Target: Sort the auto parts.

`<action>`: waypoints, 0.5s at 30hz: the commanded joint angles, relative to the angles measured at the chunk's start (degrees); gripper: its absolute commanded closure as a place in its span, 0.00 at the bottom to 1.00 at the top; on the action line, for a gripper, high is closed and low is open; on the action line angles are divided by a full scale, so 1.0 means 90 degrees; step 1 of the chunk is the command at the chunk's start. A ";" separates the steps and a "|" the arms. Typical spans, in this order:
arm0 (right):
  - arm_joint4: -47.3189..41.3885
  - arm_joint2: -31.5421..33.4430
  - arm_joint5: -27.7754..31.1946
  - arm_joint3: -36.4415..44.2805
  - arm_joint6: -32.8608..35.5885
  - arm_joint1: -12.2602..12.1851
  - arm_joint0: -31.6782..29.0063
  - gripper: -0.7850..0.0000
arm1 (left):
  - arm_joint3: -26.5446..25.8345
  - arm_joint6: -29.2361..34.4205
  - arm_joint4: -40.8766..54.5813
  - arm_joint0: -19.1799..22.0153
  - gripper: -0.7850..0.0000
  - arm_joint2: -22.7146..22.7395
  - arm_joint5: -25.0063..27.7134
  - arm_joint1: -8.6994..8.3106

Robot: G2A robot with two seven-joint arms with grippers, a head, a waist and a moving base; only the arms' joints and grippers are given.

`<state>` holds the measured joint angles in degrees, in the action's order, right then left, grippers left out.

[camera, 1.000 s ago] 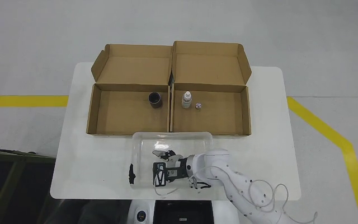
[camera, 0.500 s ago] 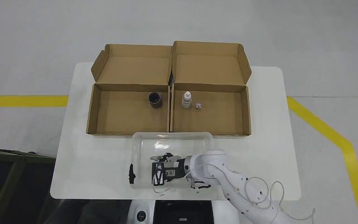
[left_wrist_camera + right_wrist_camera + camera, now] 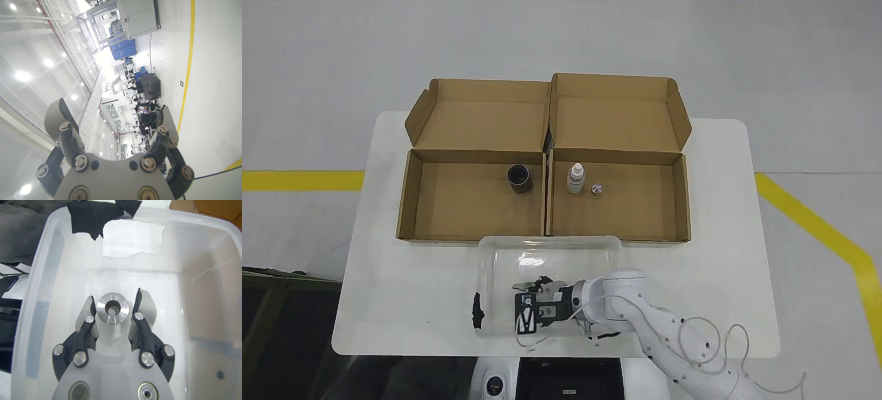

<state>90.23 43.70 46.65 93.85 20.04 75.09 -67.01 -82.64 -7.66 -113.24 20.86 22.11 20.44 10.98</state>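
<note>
within right claw [image 3: 115, 295] sits a seemingly loose ring [image 3: 123, 309].

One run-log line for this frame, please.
right end effector: open, straddling metal ring in clear bin | left end effector: open, empty | stage: pre-grasp

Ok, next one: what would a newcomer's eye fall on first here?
The shiny metal ring sits in the clear bin, between the open fingers of the right gripper. Beyond the bin stand two open cardboard boxes: the left box holds a dark cylinder, the right box a white bottle.
</note>
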 commanded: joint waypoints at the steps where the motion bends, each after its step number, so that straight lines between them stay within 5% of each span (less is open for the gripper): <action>1: -0.0002 -0.0007 -0.0005 -0.0013 -0.0005 -0.0004 0.0009 0.59 | 0.0000 0.0000 0.0000 0.0000 0.00 0.0000 0.0000 0.0000; 4: -0.0039 -0.0019 0.0005 -0.0032 -0.0011 -0.0009 0.0021 0.74 | 0.0000 0.0000 0.0000 0.0000 0.00 0.0000 0.0000 0.0000; 7: -0.0108 -0.0024 0.0027 -0.0021 -0.0038 -0.0014 0.0037 1.00 | 0.0000 0.0000 0.0000 0.0000 0.00 0.0000 0.0000 0.0000; 15: -0.0450 0.0180 0.0120 0.0268 -0.0200 -0.0065 0.0059 1.00 | 0.0000 0.0000 0.0000 0.0000 0.00 0.0000 0.0000 0.0000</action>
<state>86.62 45.01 47.55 95.85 18.41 74.58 -66.46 -82.64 -7.66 -113.24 20.86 22.11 20.44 10.98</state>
